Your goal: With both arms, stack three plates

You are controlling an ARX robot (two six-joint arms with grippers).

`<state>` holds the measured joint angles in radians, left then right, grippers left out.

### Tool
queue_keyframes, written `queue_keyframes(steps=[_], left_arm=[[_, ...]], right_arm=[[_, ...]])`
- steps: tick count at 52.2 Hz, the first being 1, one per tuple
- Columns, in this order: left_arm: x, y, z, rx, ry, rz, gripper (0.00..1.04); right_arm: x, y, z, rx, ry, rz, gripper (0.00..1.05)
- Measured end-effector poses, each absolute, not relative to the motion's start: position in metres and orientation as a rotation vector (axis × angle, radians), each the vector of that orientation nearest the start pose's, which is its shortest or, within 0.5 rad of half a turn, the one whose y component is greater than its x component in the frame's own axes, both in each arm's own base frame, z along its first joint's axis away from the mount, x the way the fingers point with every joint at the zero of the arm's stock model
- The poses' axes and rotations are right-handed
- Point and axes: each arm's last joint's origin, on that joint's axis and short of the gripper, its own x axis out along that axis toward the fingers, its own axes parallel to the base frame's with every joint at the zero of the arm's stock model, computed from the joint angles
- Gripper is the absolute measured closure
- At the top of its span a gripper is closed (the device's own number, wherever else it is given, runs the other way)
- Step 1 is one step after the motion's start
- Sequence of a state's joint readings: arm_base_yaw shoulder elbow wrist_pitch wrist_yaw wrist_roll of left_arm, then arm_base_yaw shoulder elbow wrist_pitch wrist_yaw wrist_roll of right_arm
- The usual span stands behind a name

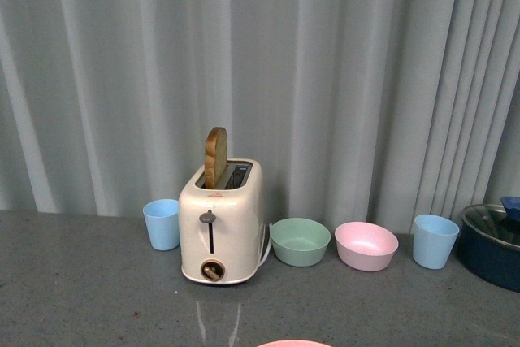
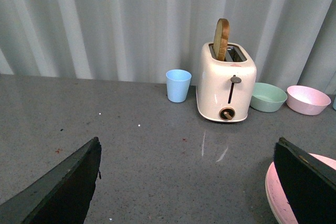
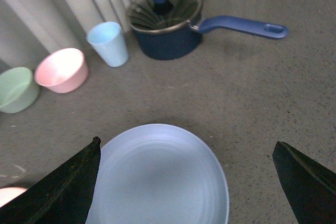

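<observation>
Jaws wide and empty on both arms: pink plate (image 2: 277, 195) lies partly under one left tip, light blue plate (image 3: 163, 177) below and between the right jaws, alone on the desk (image 3: 252, 103); cream plate not made out; blue, at least, not yet stacked

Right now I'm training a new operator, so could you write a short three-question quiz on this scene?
1. True or false: the toaster has a slice of bread standing up out of one slot.
2. Which plate does the right gripper hang over? A pink, B light blue, C cream.
3. Fill in: the bowl nearest the toaster is ___.

Key
1. True.
2. B, the light blue plate.
3. Green: the green bowl.
</observation>
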<state>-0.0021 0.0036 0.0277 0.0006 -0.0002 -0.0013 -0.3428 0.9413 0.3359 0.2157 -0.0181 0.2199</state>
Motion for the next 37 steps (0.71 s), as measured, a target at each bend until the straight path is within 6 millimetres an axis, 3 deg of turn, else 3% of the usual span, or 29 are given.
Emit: queue_keyframes(steps=[6,12,21,37], left_arm=[[0.096,0.0,0.173,-0.001,-0.025,-0.002,0.07],[0.096,0.0,0.173,-0.001,-0.025,-0.002,0.07],[0.096,0.0,0.173,-0.001,-0.025,-0.002,0.07],[0.096,0.0,0.173,-0.001,-0.025,-0.002,0.07]], right_arm=[[0.218,-0.106,0.16,0.31,0.543,-0.434,0.07],[0.241,-0.13,0.124,0.291,0.736,-0.442,0.07],[0.252,-0.137,0.09,0.2,0.911,-0.357,0.07],[0.257,-0.139,0.065,0.141,0.976,-0.269,0.07]])
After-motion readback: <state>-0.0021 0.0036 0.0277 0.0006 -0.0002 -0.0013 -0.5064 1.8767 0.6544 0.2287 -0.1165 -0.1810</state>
